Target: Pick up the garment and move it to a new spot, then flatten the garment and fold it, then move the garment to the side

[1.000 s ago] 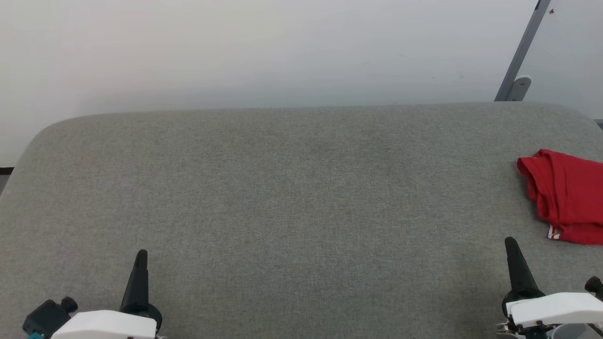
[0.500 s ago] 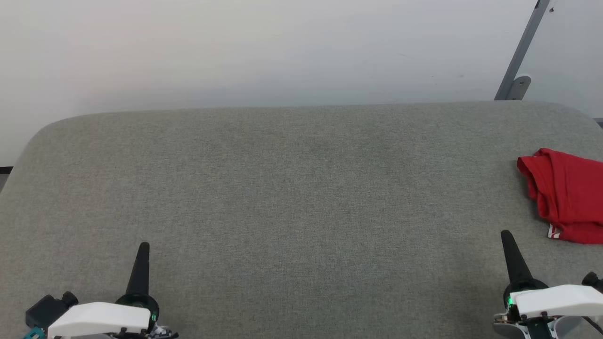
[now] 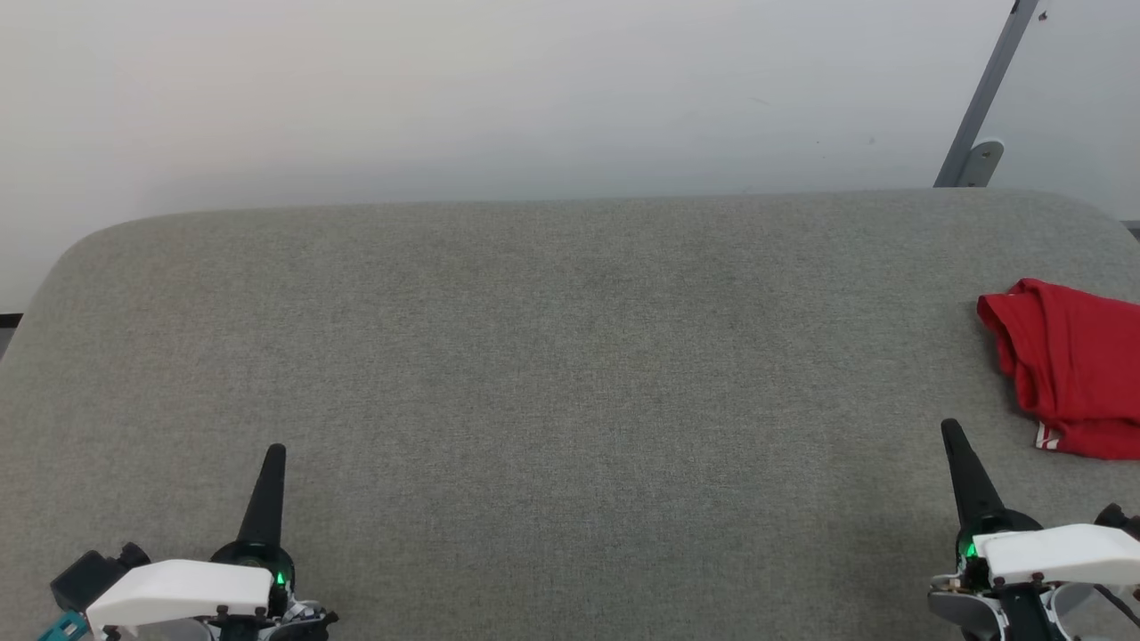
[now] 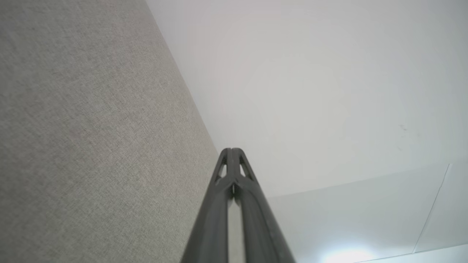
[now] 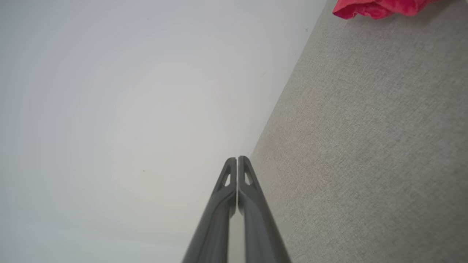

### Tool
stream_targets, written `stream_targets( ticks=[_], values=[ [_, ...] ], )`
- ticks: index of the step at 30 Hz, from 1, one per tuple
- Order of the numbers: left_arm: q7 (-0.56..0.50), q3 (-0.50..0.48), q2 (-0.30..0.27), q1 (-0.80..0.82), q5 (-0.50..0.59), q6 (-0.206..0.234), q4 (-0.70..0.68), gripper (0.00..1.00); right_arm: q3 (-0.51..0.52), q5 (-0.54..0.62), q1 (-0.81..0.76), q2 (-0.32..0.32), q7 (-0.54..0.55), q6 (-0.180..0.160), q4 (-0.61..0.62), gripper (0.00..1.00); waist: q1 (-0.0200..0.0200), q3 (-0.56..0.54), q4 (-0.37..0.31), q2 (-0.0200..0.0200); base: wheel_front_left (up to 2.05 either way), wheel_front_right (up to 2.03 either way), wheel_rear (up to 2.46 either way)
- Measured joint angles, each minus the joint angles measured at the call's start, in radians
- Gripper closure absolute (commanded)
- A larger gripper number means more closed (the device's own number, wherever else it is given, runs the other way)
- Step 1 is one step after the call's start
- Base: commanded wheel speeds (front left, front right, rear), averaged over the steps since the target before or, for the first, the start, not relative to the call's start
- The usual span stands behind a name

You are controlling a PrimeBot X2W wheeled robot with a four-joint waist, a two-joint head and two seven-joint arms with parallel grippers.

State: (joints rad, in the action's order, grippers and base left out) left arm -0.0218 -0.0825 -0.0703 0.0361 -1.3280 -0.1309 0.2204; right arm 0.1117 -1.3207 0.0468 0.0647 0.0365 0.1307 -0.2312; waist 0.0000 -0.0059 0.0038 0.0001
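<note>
Grey woven fabric covers the wide table [image 3: 570, 356], which runs back to a plain pale wall [image 3: 445, 89], and most of that surface lies bare. At the near left, the left gripper [image 3: 273, 456] is held over the table with its two dark fingers pressed together into a single point and nothing between them. Its wrist view confirms that the tips meet, aimed along the table toward the wall. The middle of the table carries no cloth, spread or folded. At the near right, the right gripper [image 3: 949, 432] mirrors the other: fingers closed on each other, empty, pointing away from the robot. Further right, near its tip but apart from it, the garment [image 3: 1073, 365] sits at the table's right edge as a compact red bundle. It is partly cut off by the picture's border, and a bit of striped trim [image 3: 1048, 439] shows at its near corner. Its sleeves and chest print cannot be made out. Above it a metal strut [image 3: 989, 89] slants up along the wall. The garment's layers look doubled over but lumpy rather than crisp. It is therefore hard to say whether this is a finished fold set aside or a heap waiting to be picked up. If it is a heap, every step is left: the pick-up, the move, the flattening, the fold and the last shift aside.
</note>
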Motion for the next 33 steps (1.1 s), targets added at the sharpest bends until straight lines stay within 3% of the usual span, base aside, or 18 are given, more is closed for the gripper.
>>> stream_targets(
  ticks=[33],
  values=[
    [-0.068, -0.016, 0.009, 0.056, -0.239, 0.000, 0.021, 1.00, 0.001, -0.237, 0.046, -0.011, 0.063, 0.000, -0.010, 1.00, 0.0000, 0.007, -0.003, 0.0000, 0.00, 0.00, 0.00]
  ],
)
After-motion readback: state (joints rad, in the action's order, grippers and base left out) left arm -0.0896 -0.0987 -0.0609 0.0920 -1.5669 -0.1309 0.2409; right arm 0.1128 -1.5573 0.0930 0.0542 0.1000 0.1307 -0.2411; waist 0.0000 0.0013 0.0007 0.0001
